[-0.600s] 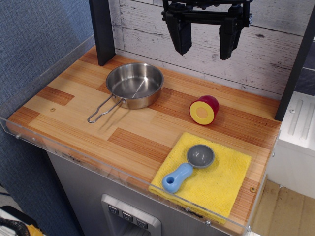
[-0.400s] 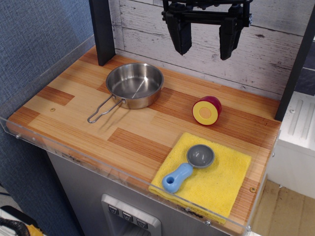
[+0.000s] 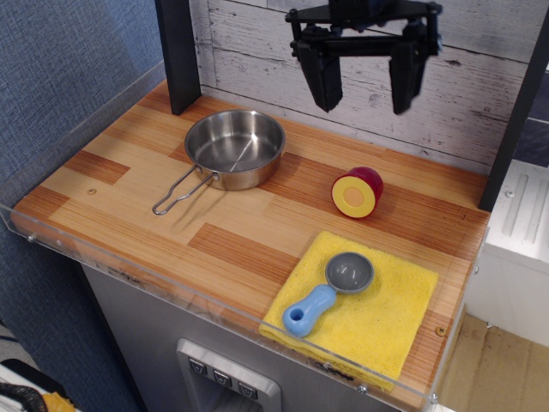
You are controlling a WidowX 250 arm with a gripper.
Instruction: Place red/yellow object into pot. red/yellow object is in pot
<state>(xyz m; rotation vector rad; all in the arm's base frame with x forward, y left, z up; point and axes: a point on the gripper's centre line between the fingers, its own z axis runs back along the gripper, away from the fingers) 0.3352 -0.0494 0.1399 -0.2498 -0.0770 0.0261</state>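
Table (image 3: 240, 245): wooden top with a clear plastic rim along its front and left edges; it lies below the gripper, well under the fingertips.
Wall (image 3: 257, 43): whitewashed planks directly behind the gripper.
Post (image 3: 178, 51): dark upright to the gripper's left in the view, standing at the back of the table.
Cloth (image 3: 377, 318): yellow square, flat on the table's front right corner, below the gripper and nearer the camera.
Gripper (image 3: 367, 99): black, two fingers pointing down, spread wide with nothing between them; it hangs high over the back of the table, touching nothing.
Pot (image 3: 235, 148): shiny steel, upright and empty, down and to the left of the gripper in the view; its wire handle runs toward the front left.
Scoop (image 3: 330, 290): grey bowl with a blue handle, lying on the cloth, below the gripper and toward the front.
Fruit (image 3: 357, 191): red skin, yellow cut face turned to the front left; it rests on the bare wood almost straight under the gripper, well apart from the pot and just behind the cloth.
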